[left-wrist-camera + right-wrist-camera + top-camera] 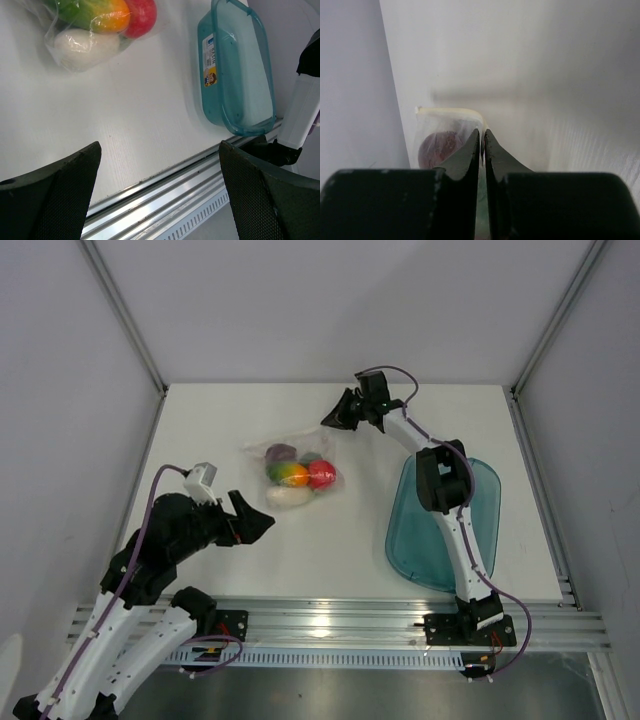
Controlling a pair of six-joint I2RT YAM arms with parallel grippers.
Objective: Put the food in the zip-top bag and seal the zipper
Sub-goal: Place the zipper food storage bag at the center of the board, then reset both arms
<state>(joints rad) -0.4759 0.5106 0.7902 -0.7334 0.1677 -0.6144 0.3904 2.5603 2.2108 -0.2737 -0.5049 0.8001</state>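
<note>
The clear zip-top bag (296, 472) lies mid-table with the food inside: red tomato (321, 474), orange-yellow and green piece (288, 474), white radish (290, 496), dark purple piece (281, 452). My right gripper (330, 420) is at the bag's far right corner, shut on the zipper strip (451, 111) along the bag's mouth edge; the purple piece (437, 147) shows through the plastic in the right wrist view. My left gripper (262, 524) is open and empty, just near-left of the bag. In the left wrist view the bag (92, 30) sits at the top left.
A translucent teal oval tray (485, 502) stands at the right, under my right arm; it also shows in the left wrist view (240, 75). The aluminium rail (340, 618) runs along the table's near edge. Grey walls enclose the table.
</note>
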